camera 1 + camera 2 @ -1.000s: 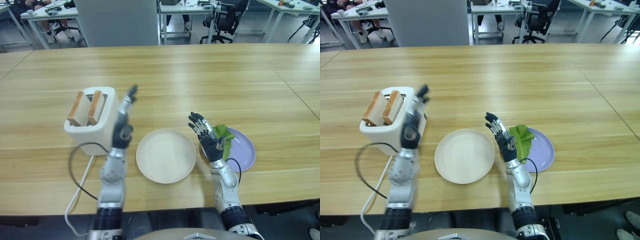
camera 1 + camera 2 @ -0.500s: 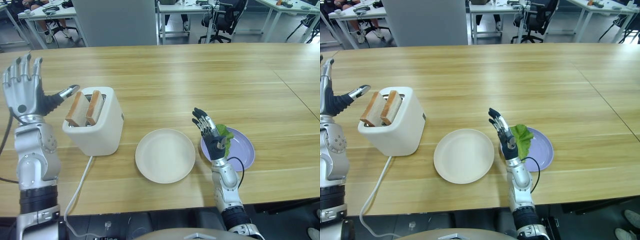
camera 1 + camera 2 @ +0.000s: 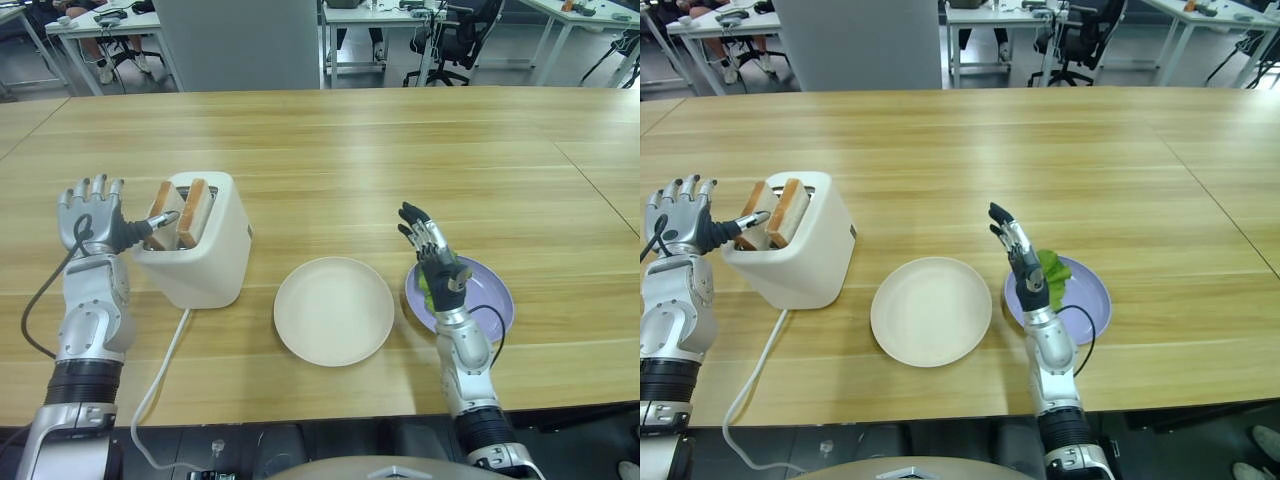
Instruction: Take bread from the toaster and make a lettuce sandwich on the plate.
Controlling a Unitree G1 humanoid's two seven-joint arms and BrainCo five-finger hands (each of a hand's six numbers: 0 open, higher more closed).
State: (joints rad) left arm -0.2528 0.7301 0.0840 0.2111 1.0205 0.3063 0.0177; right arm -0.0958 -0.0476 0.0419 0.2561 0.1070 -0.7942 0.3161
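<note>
Found white toaster (image 3: 205, 255) on the left half of the wooden table (image 3: 400, 150), nearer the near edge than the far one. Logged its long axis as near-to-far, far end swung slightly toward the right edge. Noted two bread slices on edge in the slots, left slice (image 3: 162, 214) and right slice (image 3: 192, 212). Crusts up, broad faces toward the table's left and right edges, top edges along the toaster's long axis (upper parts well clear of the slots). Traced white power cord (image 3: 163, 365) from the toaster's near side to the near edge and over it.

Located left hand (image 3: 88, 212) just left of the toaster, level with the bread tops. Fingers level toward the far edge and spread, grasping nothing. Thumb out sideways toward the left slice, tip at its crust (touching or just short: cannot tell).

Placed round cream plate (image 3: 334, 312) at about the middle of the near edge, between toaster and purple plate (image 3: 485, 290), apart from the toaster and just beside the purple plate.

Lettuce leaf (image 3: 1056, 275) on the purple plate's left part, long axis roughly near-to-far (much of it hidden behind the hand). Right hand (image 3: 437, 262) upright at that plate's left rim, in front of the leaf. Fingers extended and slightly fanned, pointing up and toward the far-left corner, released, nothing held.
</note>
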